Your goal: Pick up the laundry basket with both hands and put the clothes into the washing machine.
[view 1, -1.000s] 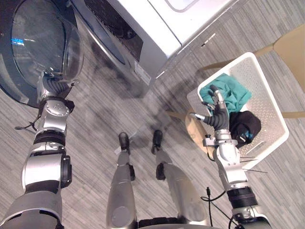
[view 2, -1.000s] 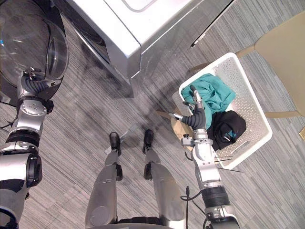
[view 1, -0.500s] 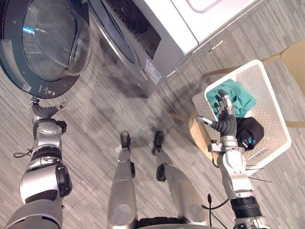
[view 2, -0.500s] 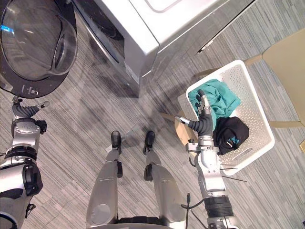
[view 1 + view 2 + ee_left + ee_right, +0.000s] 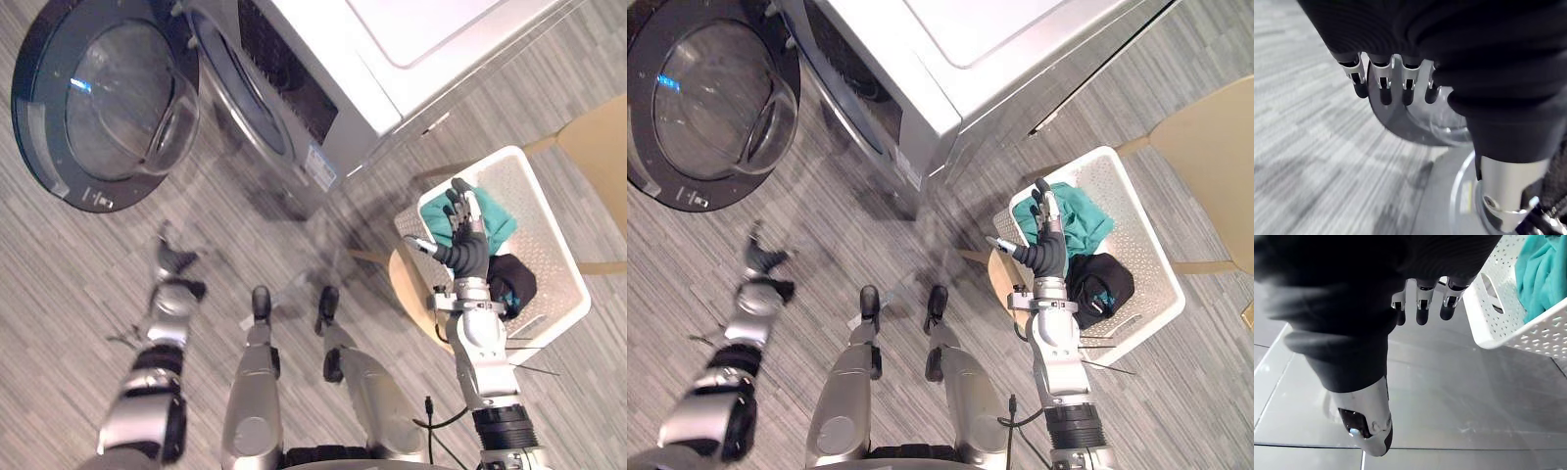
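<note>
Right hand point(image 5: 464, 245): raised upright at the near left corner of the laundry basket point(image 5: 537, 211). In the right wrist view its fingers point(image 5: 1421, 308) are straight and side by side, and the thumb point(image 5: 1369, 426) stands well apart from them. The hand is spread and holds nothing. The fingers lie just beside the basket's white perforated rim, and no contact with the rim can be seen.

Left hand point(image 5: 172, 262): low over the grey striped floor point(image 5: 59, 264), in front of the washing machine point(image 5: 333, 59) and well apart from the basket. In the left wrist view its fingers point(image 5: 1383, 85) are extended in a row and nothing lies between them and the thumb. The hand is relaxed and empty.

Laundry basket: stands upright on a tan wooden seat point(image 5: 411, 289) to the robot's right, beside the washing machine's corner. It contains a teal cloth point(image 5: 495, 211) at the end nearer the machine and a black garment point(image 5: 514, 277) just beside it, both inside the walls.

Washing machine: its round glass door point(image 5: 103, 103) is swung fully open towards the robot's left.
</note>
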